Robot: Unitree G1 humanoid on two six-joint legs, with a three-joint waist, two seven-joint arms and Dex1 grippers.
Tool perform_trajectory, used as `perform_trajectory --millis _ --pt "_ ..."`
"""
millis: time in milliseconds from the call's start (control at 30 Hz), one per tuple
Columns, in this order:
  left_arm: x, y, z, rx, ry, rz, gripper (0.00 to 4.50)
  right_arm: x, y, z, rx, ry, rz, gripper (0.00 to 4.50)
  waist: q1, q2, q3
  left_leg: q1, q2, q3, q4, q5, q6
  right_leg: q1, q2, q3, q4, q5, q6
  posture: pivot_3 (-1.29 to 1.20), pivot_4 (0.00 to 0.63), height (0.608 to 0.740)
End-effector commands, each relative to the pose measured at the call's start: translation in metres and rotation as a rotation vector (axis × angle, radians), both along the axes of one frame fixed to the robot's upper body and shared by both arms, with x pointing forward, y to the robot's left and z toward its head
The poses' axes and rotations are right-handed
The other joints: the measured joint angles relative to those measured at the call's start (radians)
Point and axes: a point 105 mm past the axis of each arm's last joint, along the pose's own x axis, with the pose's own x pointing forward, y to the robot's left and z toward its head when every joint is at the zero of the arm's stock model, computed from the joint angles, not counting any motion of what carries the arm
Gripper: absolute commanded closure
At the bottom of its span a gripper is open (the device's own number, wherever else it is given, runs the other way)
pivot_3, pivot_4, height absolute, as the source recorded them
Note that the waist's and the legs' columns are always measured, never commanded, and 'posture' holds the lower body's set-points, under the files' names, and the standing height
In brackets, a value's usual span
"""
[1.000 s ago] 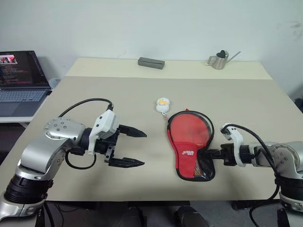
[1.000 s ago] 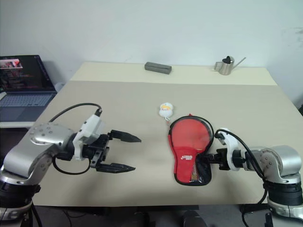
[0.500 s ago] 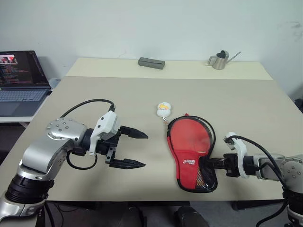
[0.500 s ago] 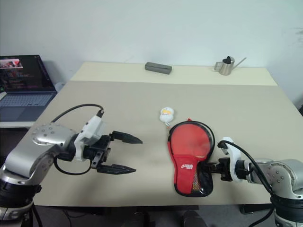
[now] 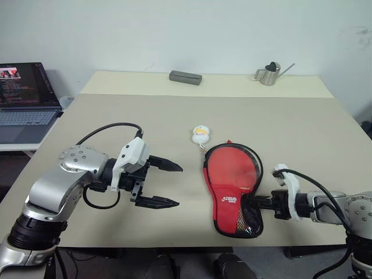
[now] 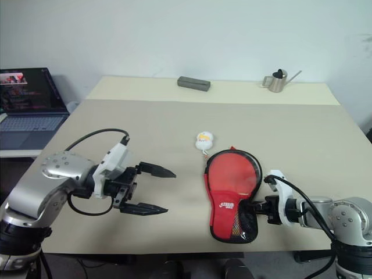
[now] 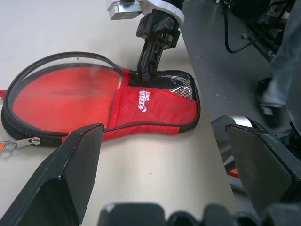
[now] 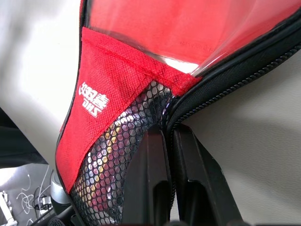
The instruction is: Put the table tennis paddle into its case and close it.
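Right claw (image 5: 251, 201) clenched on the zipper edge of the red paddle-shaped soft case (image 5: 231, 187), flat on the beige desk (image 5: 174, 125). Left claw (image 5: 168, 185) released, hovering well apart from the case. White-yellow zipper charm (image 5: 200, 133) beyond the case's round end.

Silver-grey metal arms, white wrist housings, looped black cables — the left gripper (image 5: 167, 185) and right gripper (image 5: 256, 201) have black fingers.
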Motion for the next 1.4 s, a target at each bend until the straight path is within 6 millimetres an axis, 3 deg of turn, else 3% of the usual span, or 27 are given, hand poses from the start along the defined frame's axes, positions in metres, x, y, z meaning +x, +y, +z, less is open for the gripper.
perform_trajectory --millis 33,67,167,400,533,700,833,1067,1300,1400 --pt "-0.001 -0.002 0.009 -0.01 -0.042 -0.014 0.0 0.007 -0.009 -0.001 -0.03 0.002 -0.05 4.48 0.0 0.0 0.0 0.0 0.0 0.0 0.0 0.0 0.0 0.0 0.0 0.0 0.0 0.0 0.0 0.0 0.15 0.74" --pt "-0.001 -0.002 0.009 -0.011 -0.042 -0.014 0.0 0.008 -0.011 -0.001 -0.04 0.001 -0.066 4.48 0.0 0.0 0.0 0.0 0.0 0.0 0.0 0.0 0.0 0.0 0.0 0.0 -0.001 0.0 0.0 0.0 0.15 0.74" --pt "-0.001 -0.003 0.009 -0.011 -0.042 -0.014 0.0 0.009 -0.015 0.004 -0.016 -0.005 -0.076 3.73 0.0 0.0 0.0 0.0 0.0 0.0 0.0 0.0 0.0 0.001 0.0 0.0 -0.002 0.0 0.0 0.0 0.15 0.74" --pt "0.0 -0.002 0.008 -0.022 -0.041 0.0 0.0 0.008 -0.036 0.038 0.1 -0.058 -0.078 1.41 0.003 0.0 0.0 0.0 0.0 0.0 0.0 0.0 0.0 0.001 0.0 0.0 -0.004 0.001 0.0 0.0 0.15 0.74" --pt "0.002 -0.001 0.008 -0.039 -0.042 0.025 0.0 0.017 -0.052 0.064 0.039 -0.195 -0.081 0.11 0.001 0.0 0.0 0.0 0.0 0.0 0.0 0.0 0.0 0.002 0.0 0.0 -0.004 0.001 0.0 0.0 0.15 0.74" --pt "0.015 0.006 0.012 -0.058 -0.074 0.1 0.0 0.03 -0.038 0.096 -0.111 -0.526 0.106 0.11 0.001 0.0 0.0 0.0 0.001 0.0 0.0 0.0 0.0 0.001 0.0 0.0 -0.004 0.0 0.001 0.0 0.15 0.74" --pt "0.033 0.013 0.021 -0.115 -0.109 0.222 0.0 0.038 -0.004 0.119 -0.094 -0.751 0.254 0.05 0.0 0.0 0.0 0.0 0.001 0.0 0.0 0.0 0.0 0.001 0.0 0.0 -0.004 0.0 0.001 0.0 0.15 0.74" --pt "0.044 0.024 0.028 -0.095 -0.168 0.284 0.0 0.045 0.019 0.119 -0.066 -0.844 0.416 0.05 0.005 -0.001 0.0 0.0 0.0 0.0 0.0 0.0 0.0 0.001 -0.001 0.0 -0.004 0.001 -0.001 0.0 0.15 0.74" --pt "0.044 0.048 0.021 -0.064 -0.182 0.379 0.0 0.035 0.031 0.106 -0.03 -0.773 0.621 0.05 0.002 -0.001 0.0 0.0 0.001 0.0 0.0 0.0 0.0 0.001 -0.001 0.0 -0.003 0.002 -0.003 0.0 0.15 0.74" --pt "0.053 0.064 0.031 -0.075 -0.234 0.467 0.0 0.041 0.035 0.103 -0.055 -0.807 0.64 0.05 0.004 -0.001 0.0 0.0 0.001 0.0 0.0 0.0 0.0 0.001 -0.001 -0.001 -0.003 0.002 -0.003 0.0 0.15 0.74"
